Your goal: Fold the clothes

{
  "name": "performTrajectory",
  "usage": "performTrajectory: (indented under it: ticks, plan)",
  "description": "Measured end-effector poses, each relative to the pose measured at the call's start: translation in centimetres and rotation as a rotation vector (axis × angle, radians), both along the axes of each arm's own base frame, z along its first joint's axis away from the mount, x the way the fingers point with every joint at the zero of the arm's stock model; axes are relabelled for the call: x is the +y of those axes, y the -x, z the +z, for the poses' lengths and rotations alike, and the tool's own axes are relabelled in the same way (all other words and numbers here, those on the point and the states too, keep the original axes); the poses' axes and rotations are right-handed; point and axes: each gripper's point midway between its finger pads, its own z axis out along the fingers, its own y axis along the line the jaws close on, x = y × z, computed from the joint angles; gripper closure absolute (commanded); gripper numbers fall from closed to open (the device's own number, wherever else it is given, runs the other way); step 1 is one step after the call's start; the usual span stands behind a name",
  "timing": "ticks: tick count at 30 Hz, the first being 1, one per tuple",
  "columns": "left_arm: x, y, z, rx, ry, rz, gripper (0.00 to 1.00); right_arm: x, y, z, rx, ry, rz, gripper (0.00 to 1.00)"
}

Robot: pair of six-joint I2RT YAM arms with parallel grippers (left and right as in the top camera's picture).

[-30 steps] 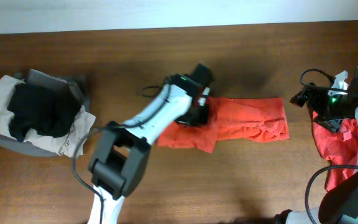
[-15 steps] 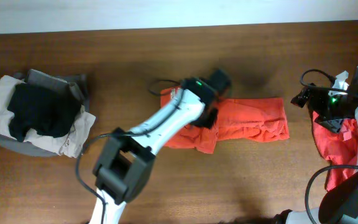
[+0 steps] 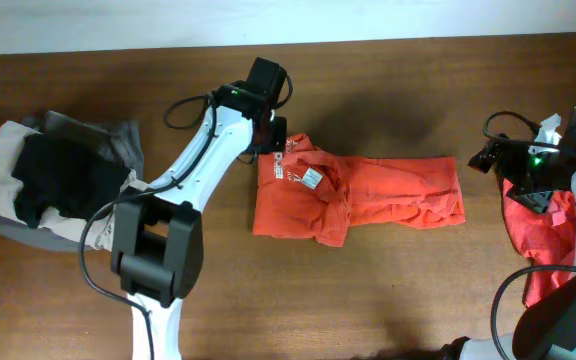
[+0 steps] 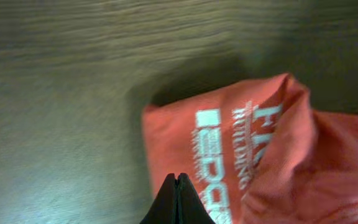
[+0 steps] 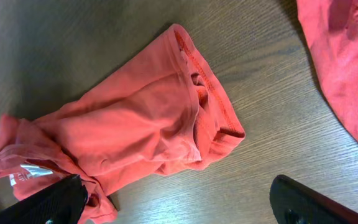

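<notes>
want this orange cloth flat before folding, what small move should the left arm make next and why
Probably move the left gripper a little rightward over the orange-red garment and open it to grasp the cloth. Its jaws are shut at the garment's left corner, but hold nothing, and the cloth lies bunched and wrinkled.

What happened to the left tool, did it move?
Yes. The left tool went left and toward the far edge of the table, from over the middle of the orange shirt to its left corner.

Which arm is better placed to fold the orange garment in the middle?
Left: the left gripper is shut at the edge of the orange garment; the right gripper stands open, apart.
</notes>
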Motion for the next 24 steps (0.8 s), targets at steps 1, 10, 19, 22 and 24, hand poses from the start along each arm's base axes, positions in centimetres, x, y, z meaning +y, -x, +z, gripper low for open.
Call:
performTrajectory:
  ticks: [1, 10, 19, 22, 24]
  plan:
    - [-0.5, -0.1, -0.5, 0.006, 0.021, -0.009, 1.00, 0.0, 0.0, 0.0, 0.000, 0.000, 0.000, 0.01]
    - [-6.2, 0.7, -3.5, 0.055, 0.153, -0.116, 1.00, 0.0, 0.0, 0.0, 0.000, 0.000, 0.000, 0.01]
    - [-16.4, 2.0, 2.7, -0.093, 0.276, -0.332, 1.00, 0.0, 0.0, 0.0, 0.000, 0.000, 0.000, 0.01]
    - [-17.1, 3.6, 3.0, -0.075, 0.238, -0.366, 0.97, 0.0, 0.0, 0.0, 0.000, 0.000, 0.000, 0.01]
    - [-16.1, 3.9, 3.4, -0.059, 0.179, -0.357, 0.95, 0.0, 0.0, 0.0, 0.001, 0.000, 0.000, 0.01]
